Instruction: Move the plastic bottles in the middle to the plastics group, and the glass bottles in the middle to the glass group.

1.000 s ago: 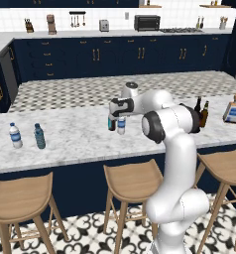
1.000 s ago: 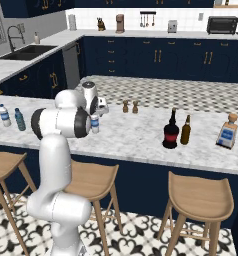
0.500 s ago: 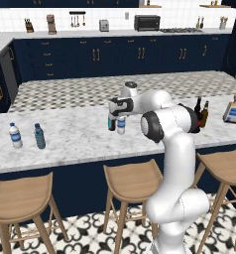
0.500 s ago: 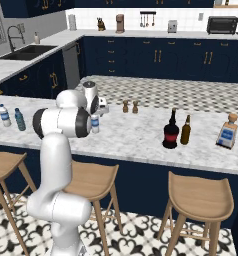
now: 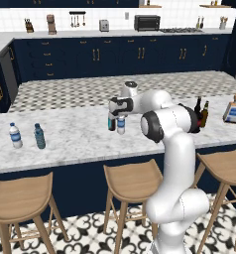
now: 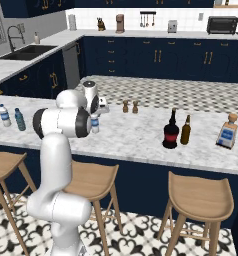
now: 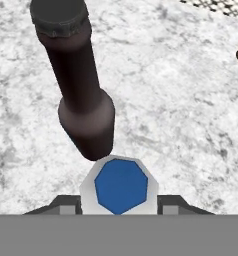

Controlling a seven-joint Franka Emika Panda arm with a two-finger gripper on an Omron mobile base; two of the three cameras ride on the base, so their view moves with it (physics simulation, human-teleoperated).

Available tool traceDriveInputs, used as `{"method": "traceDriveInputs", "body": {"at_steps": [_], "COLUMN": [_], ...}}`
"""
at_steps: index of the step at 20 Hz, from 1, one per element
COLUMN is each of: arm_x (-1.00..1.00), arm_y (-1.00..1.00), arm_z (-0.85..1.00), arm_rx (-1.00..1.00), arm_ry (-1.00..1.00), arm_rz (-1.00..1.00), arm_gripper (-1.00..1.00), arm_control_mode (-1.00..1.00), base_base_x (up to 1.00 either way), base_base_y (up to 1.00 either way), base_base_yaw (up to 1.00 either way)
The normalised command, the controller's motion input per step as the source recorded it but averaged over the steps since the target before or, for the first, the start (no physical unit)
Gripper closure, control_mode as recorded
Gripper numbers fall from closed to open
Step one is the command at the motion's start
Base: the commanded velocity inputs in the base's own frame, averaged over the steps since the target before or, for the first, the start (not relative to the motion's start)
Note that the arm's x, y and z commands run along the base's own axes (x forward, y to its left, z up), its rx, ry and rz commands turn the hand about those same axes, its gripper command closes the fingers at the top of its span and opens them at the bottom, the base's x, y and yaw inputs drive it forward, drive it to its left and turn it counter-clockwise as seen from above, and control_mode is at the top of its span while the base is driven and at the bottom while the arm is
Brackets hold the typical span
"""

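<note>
at the far left of the white marble counter (image 5: 65, 134), a small clear plastic bottle with a blue cap and blue label (image 5: 15, 136) is standing just beside a darker teal-tinted plastic bottle (image 5: 39, 136), the two forming the plastics pair. well to their right, mid-counter, the white arm's gripper (image 5: 117, 117) is hanging over two bottles standing close together: a slim dark brown long-necked glass bottle (image 5: 111, 122) and a small clear water bottle with a blue label band (image 5: 121, 124). in the hand view the water bottle's blue-topped cap (image 7: 120, 185) is sitting right between the two dark finger tips (image 7: 66, 204), with the dark bottle just beyond it (leaning across the frame because the camera is looking steeply down). the fingers are flanking the cap, but i cannot tell whether they are pressing on it or standing off.

further right, two small brown shakers (image 6: 130, 106) are standing side by side toward the back of the counter. right of those, a fat round-bellied black bottle with a red label (image 6: 170, 131) is standing just beside a slim amber-brown beer bottle (image 6: 185, 131). near the right end, apart from them, a square clear flask with a blue label and tan stopper (image 6: 227, 132) is standing upright.
</note>
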Motion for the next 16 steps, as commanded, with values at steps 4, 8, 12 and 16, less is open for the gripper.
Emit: {"method": "traceDriveInputs", "body": {"at_steps": [4,8,12,16], "arm_x": [0.0,-0.21,-0.78,-0.88], "arm_y": [0.0,-0.03,0.0,0.0], "arm_z": [0.0,0.02,0.24,0.38], "arm_rx": [0.0,0.0,0.0,0.0], "arm_ry": [0.0,0.0,-0.01,-0.06], "arm_rz": [0.0,-0.01,-0.01,0.0], "arm_gripper": [1.0,1.0,1.0,1.0], "arm_control_mode": [-1.0,-1.0,-1.0,-1.0], "base_base_x": [0.0,0.0,0.0,0.0], "base_base_y": [0.0,0.0,0.0,0.0], "base_base_yaw": [0.0,0.0,0.0,0.0]}}
